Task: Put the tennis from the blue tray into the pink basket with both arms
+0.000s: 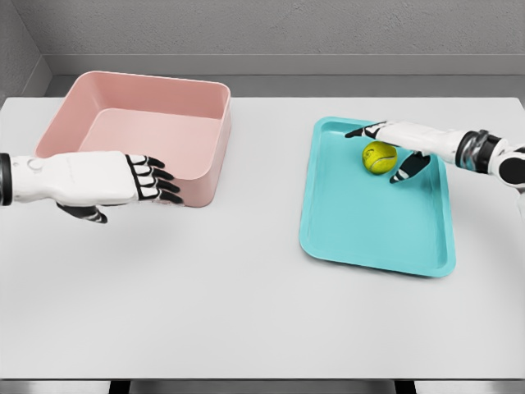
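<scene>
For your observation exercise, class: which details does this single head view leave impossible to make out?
- Head view: whether the right robot hand touches the yellow-green tennis ball; its own fingers hide the contact.
- Pink rectangular plastic basket's near-left corner: covered by the left robot hand.
- Both arms' upper parts: cut off by the picture edges.

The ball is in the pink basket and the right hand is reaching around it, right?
Not quite. The ball is on the blue tray, not in the pink basket. The right hand is reaching around it, as the head view shows.

Yellow-green tennis ball (379, 157) on blue tray (361, 238)
</scene>
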